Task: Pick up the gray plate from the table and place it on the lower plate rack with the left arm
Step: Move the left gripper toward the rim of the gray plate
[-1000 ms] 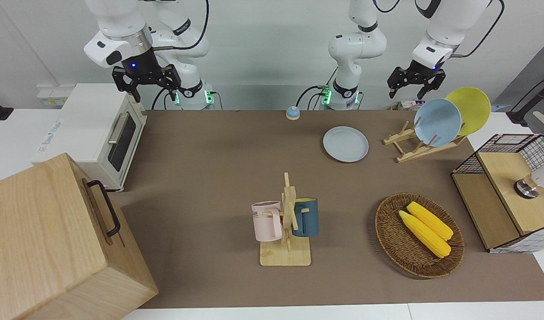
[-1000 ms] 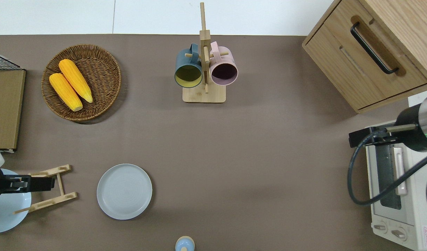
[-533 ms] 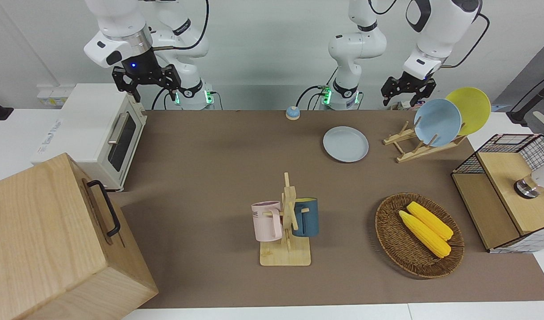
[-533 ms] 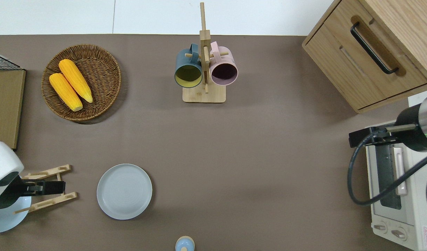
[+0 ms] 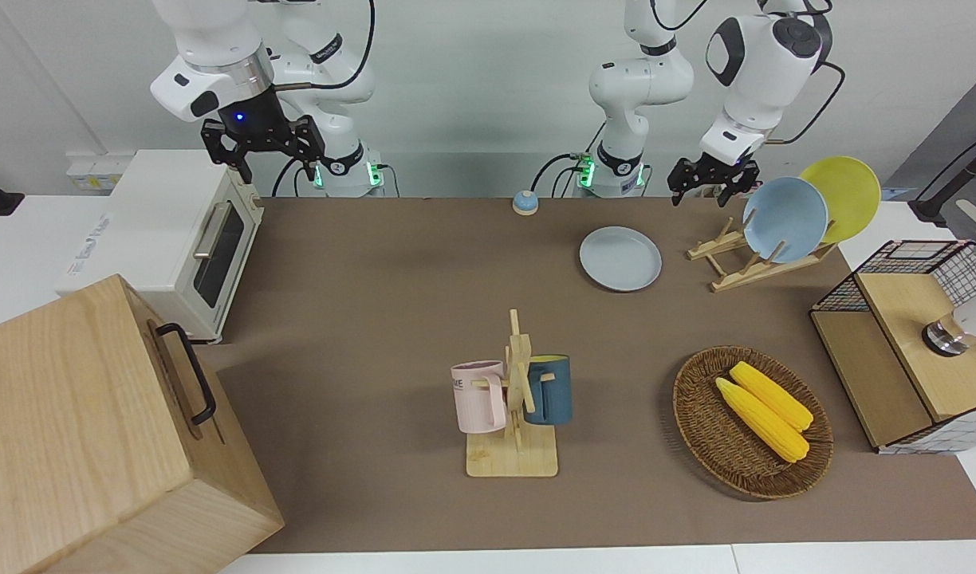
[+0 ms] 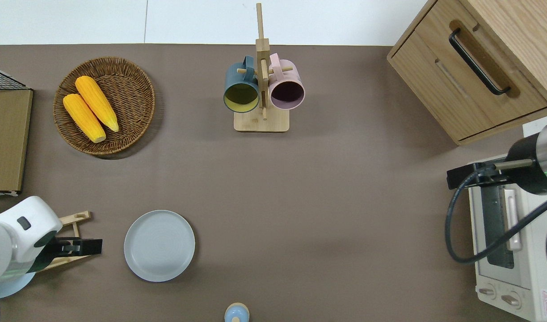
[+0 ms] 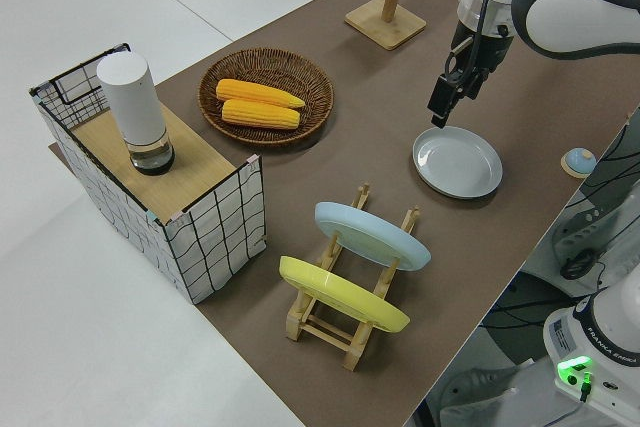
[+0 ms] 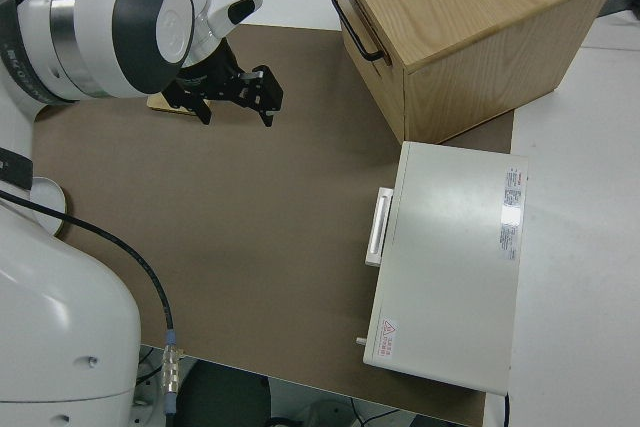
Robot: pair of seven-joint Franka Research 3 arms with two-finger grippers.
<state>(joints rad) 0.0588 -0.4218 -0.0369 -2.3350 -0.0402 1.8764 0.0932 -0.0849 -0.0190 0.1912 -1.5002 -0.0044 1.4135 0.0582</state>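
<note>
The gray plate (image 5: pixel 620 258) lies flat on the tabletop (image 5: pixel 392 287), untouched, well nearer to the robots than the wicker basket (image 5: pixel 749 421) and just beside the lower plate rack (image 5: pixel 755 267), on that rack's side toward the right arm's end of the tabletop. Relative to the gray plate, the small blue bell (image 5: pixel 525 202) sits nearer to the robots, at the tabletop's edge. The lower plate rack carries a sky-blue plate (image 5: pixel 785 219) and a yellow plate (image 5: pixel 843 197), both leaning in its slots; the slots on the rack's end closest to the gray plate hold nothing.

The left gripper (image 6: pixel 92 247) hangs in the air over the end of the rack that faces the gray plate, short of the gap between rack and plate as the overhead view shows it. Its fingers are spread apart and hold nothing. It does not touch the plate.

Farther from the robots than the gray plate stands the mug tree (image 5: pixel 517 399) with a pink mug (image 5: pixel 480 397) and a dark blue mug (image 5: pixel 550 389). The wicker basket holds two corn cobs (image 5: pixel 763 409). A wire-sided crate (image 5: pixel 911 343) with a wooden top stands at the left arm's end of the tabletop.

The right arm is parked, its right gripper (image 5: pixel 262 155) open wide and empty.
</note>
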